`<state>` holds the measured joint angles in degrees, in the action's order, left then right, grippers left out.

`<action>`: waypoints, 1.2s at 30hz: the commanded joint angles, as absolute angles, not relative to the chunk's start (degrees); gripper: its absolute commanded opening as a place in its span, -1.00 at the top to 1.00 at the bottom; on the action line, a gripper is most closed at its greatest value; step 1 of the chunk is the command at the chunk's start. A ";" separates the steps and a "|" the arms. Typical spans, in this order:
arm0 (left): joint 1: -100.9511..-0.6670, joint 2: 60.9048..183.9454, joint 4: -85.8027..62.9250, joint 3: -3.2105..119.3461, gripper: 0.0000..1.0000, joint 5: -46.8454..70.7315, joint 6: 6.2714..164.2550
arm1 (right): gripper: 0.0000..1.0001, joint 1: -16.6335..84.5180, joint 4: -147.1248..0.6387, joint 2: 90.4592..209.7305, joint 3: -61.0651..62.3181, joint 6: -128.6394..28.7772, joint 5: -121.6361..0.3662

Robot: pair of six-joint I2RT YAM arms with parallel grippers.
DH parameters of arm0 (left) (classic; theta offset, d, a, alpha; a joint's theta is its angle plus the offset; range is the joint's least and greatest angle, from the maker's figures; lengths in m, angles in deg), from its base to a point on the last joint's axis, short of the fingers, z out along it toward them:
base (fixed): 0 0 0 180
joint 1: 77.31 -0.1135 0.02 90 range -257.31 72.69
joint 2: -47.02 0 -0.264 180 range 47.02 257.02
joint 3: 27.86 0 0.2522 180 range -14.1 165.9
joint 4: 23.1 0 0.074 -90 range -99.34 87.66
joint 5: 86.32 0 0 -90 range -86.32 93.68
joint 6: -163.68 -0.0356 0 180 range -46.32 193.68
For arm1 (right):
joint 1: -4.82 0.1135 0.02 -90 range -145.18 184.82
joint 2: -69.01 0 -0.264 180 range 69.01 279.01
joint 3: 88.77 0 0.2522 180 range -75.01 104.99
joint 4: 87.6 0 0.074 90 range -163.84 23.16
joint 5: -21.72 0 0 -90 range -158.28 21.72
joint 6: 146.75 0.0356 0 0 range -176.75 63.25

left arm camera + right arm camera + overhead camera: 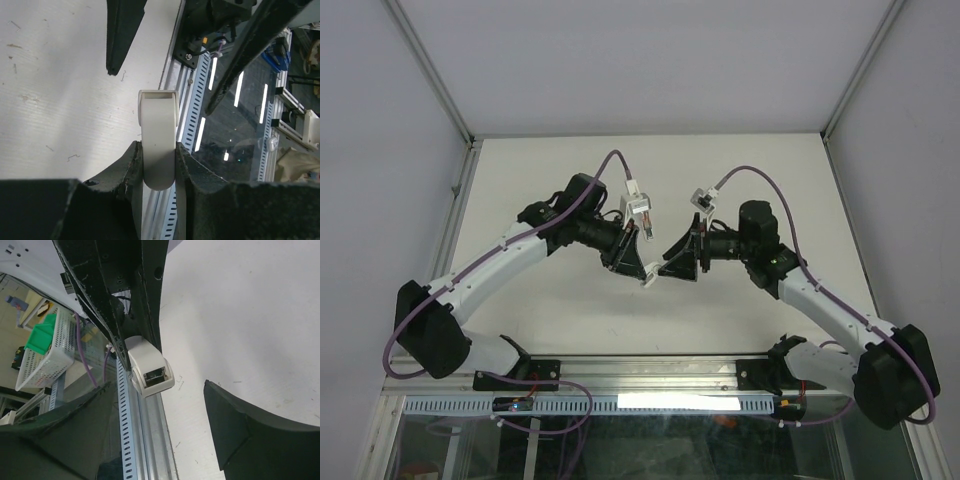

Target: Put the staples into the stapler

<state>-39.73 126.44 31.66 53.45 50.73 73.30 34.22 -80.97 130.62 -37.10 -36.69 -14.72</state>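
1. White tabletop (570,180) is filling the enclosure floor. Pale walls are standing on three sides, and an aluminium rail (135,440) is running along the near edge.
2. Left arm (510,250) and right arm (820,295) are both reaching inward, their tips meeting over the table's middle.
3. Container noted: a white perforated basket (47,365) is sitting outside the enclosure, beyond the rail, with a green box (41,336) lying in its top. What else it is holding cannot be told.
4. Right gripper (157,385) is standing with its jaws spread wide and gripping nothing. Each finger is keeping a clear gap from the item between them.
5. Left gripper (159,150) is clamping its jaws on the stapler (159,125), pads pressing both long sides near the rounded end.
6. The stapler, a small cream oblong, is pointing its free end toward the right gripper.
7. View differences:
   - The top view is showing the stapler (648,283) only as a white speck between the two fingertips.
   - The left wrist view is showing its smooth upper face and the grip.
   - The right wrist view alone is showing its open front end (152,376), with a dark metallic recess inside.
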 commanded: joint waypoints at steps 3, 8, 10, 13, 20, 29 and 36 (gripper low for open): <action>-38.41 123.90 29.07 55.23 1.00 57.16 74.47 | -0.31 37.97 -89.02 133.14 -34.49 -33.35 -9.74; -38.11 123.95 28.77 55.52 1.00 56.91 74.52 | 0.54 39.68 -89.29 134.25 -33.57 -33.49 -9.73; -38.11 123.42 27.02 55.15 0.40 53.57 75.98 | 0.94 39.76 -89.78 133.83 -33.96 -33.30 -10.76; -38.16 119.51 17.77 51.45 -0.67 43.70 83.26 | 1.00 39.71 -92.10 132.23 -35.91 -32.19 -15.76; -38.20 103.45 -20.71 29.02 -0.98 32.62 106.15 | 1.00 39.72 -108.77 127.33 -42.90 -23.98 -27.05; -37.39 102.06 -44.64 17.24 -0.98 37.29 117.48 | 1.00 39.75 -118.48 126.48 -44.35 -19.19 -30.56; -35.69 104.56 -47.63 17.49 -0.69 39.32 117.34 | 1.00 39.84 -123.04 126.41 -45.07 -15.39 -30.39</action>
<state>-36.73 103.66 -38.72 16.88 37.11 115.92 39.56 -115.14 127.86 -44.97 -18.44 -29.08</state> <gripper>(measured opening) 0.918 0.320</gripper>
